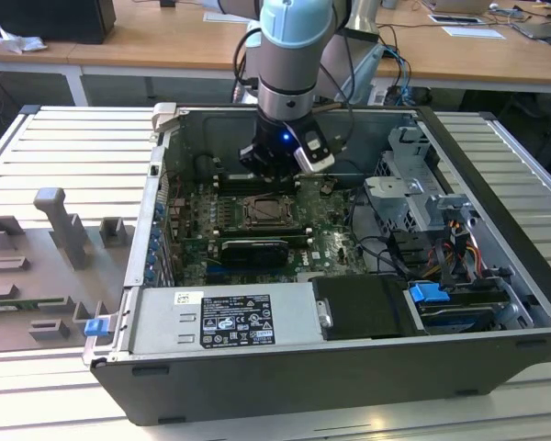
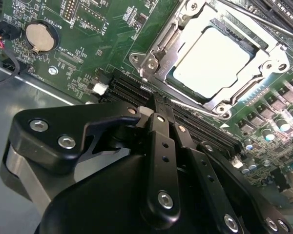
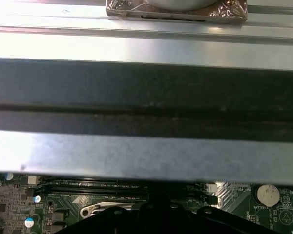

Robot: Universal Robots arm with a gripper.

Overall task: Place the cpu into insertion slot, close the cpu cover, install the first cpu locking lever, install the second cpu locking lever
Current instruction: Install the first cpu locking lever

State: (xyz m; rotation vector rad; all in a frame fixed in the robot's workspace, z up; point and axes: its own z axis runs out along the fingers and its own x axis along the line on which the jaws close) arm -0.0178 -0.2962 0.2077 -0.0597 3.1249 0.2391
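Sitting beyond end effector: cpu

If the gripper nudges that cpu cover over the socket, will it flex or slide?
The cpu cover is thin silver sheet metal, so it probably flexes a little. It looks hinged to the insertion slot, so it likely pivots rather than slides. It frames the cpu, whose smooth top might be slippery.

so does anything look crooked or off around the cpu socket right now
Nothing stands out. In the second wrist view the cpu lies flat and square in the insertion slot, with the cpu cover down around it. The gripper sits over the memory slots, fingers together and empty.
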